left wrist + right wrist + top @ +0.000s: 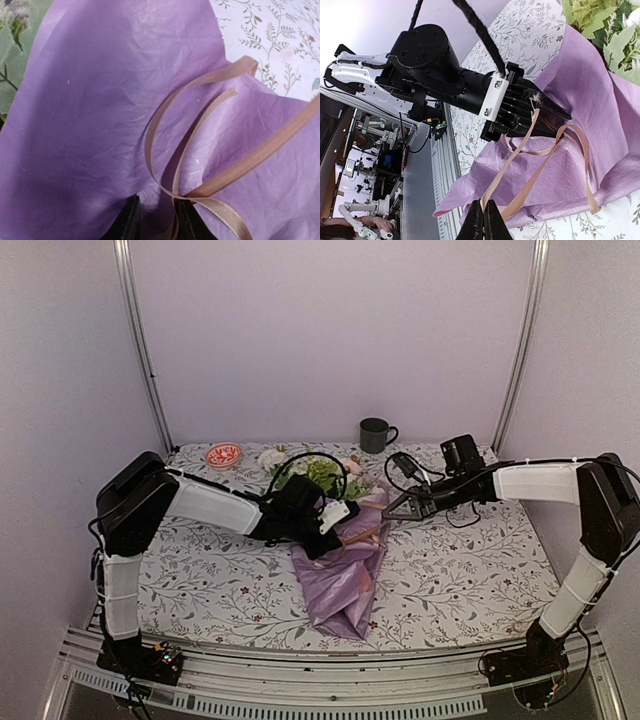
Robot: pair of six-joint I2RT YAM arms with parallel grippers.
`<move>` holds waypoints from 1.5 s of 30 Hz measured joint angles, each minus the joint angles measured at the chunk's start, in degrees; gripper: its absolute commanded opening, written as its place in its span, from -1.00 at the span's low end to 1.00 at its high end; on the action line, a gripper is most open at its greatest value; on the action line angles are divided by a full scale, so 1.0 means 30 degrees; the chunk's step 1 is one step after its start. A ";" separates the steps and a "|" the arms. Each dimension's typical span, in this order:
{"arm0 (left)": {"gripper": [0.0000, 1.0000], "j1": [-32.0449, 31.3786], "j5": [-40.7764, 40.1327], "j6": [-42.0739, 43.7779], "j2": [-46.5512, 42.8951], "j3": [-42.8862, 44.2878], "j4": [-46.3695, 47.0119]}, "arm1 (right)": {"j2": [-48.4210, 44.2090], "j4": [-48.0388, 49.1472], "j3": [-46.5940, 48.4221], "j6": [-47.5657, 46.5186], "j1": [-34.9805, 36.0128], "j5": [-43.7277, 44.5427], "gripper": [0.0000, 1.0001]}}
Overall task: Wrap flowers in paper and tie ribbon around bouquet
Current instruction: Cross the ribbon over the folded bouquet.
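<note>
The lilac paper (pixel 342 585) lies wrapped around the flowers (pixel 322 472), whose green and pale heads stick out at the far end. My left gripper (pixel 157 218) is pressed onto the paper (pixel 100 100) with its jaws a little apart. A fold of paper and one strand of the beige ribbon (pixel 260 153) sit in the gap, and the ribbon loops round the right finger. My right gripper (pixel 484 206) is shut on the ribbon (pixel 508 158) and holds that strand taut back towards the left fingers. From above, the right gripper (pixel 388 511) hovers just right of the bouquet's middle.
A dark mug (pixel 376 435) stands at the back centre and a red-and-white bowl (pixel 224 454) at the back left. The floral tablecloth (pixel 470 560) covers the table. A metal rail (pixel 330 660) runs along the near edge.
</note>
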 measured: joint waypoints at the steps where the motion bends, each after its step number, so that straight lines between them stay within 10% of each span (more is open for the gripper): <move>1: -0.49 0.0000 0.0000 -0.0022 0.0000 -0.0007 0.0015 | 0.0000 -0.0022 0.0022 -0.0007 -0.0073 0.0022 -0.99; 17: -0.53 -0.0015 -0.0124 -0.0189 0.0000 -0.0481 0.0911 | 0.5326 0.6790 0.4371 0.3636 0.1260 0.3679 -0.99; 45: 0.05 -0.1647 -0.0765 0.0539 0.0182 0.2047 -0.0707 | 0.8837 0.5712 0.5246 0.3679 0.1333 0.6564 -0.99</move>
